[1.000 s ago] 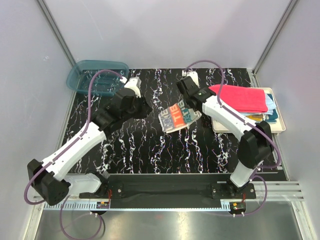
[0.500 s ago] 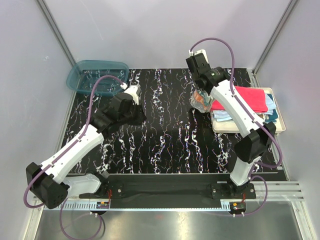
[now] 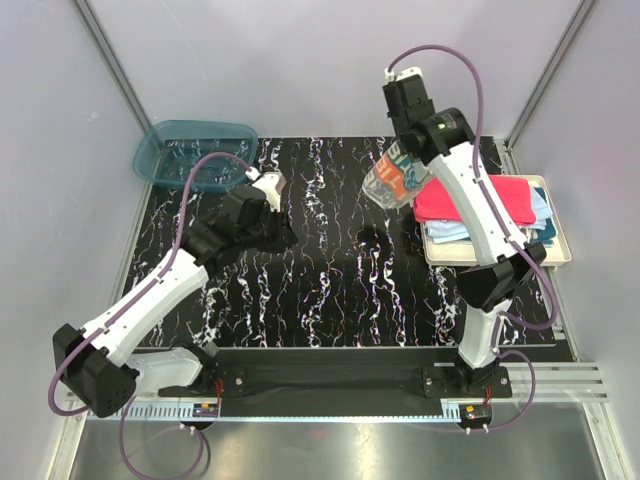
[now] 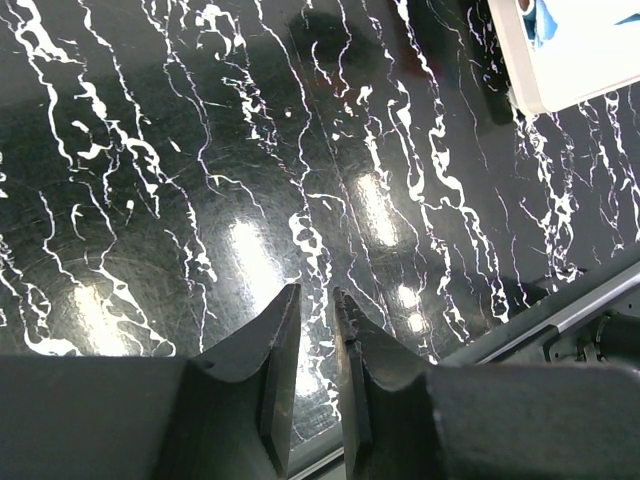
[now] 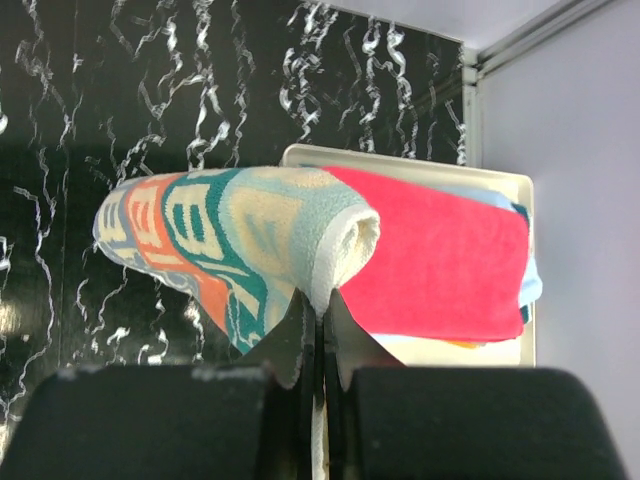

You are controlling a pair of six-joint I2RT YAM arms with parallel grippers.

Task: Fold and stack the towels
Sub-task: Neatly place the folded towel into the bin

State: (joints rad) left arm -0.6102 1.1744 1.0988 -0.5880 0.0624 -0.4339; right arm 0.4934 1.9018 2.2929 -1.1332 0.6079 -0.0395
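**Lettered towel [image 3: 395,180] up in the air**

Held in the right tool [image 5: 320,312], which is pinched tight on one rolled edge of it. Folded over and drooping down on one side. Red, teal and pale letters all over the cloth. Not touching the table [image 3: 320,290] at all; up above it, with a dark shadow on the black, white-streaked top below. Close to the far-left side of the cream tray [image 3: 555,255].

On that tray, at the right side of the table: a pile of folded towels. On top, the red-pink towel [image 3: 475,200], flat and neat. Under it, a light blue towel [image 3: 540,205] peeking out at the edge. More colours lower down, too hidden to name.

Over on the left, well above bare table: the left tool [image 4: 316,293]. Two dark fingers with just a thin gap between them. Nothing in the gap.

At the far left corner: a see-through teal bin [image 3: 195,150], well apart from both tools.
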